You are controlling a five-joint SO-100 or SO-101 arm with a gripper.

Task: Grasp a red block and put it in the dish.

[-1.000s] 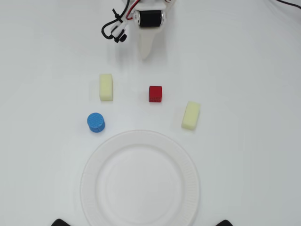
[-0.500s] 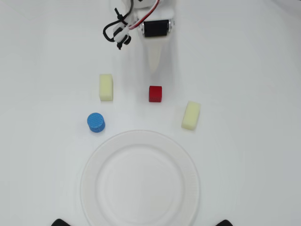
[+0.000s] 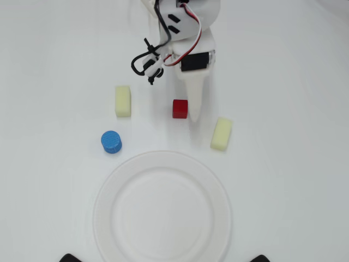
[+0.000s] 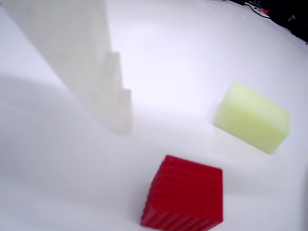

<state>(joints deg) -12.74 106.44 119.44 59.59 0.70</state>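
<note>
The red block [image 3: 180, 108] lies on the white table above the dish [image 3: 103, 191], a large white plate at the bottom centre of the overhead view. My gripper [image 3: 174, 99] hangs over the block with its jaws apart and nothing in them. Its long white finger [image 3: 194, 101] reaches down just right of the block, and the wrist camera is up to the left by the black cables. In the wrist view the red block [image 4: 185, 199] sits at the bottom, right of the white finger [image 4: 113, 96]. They look apart.
Two pale yellow blocks lie left [image 3: 123, 101] and right [image 3: 221, 134] of the red block; one shows in the wrist view [image 4: 252, 118]. A blue ridged cylinder [image 3: 111, 142] stands left of the dish's top edge.
</note>
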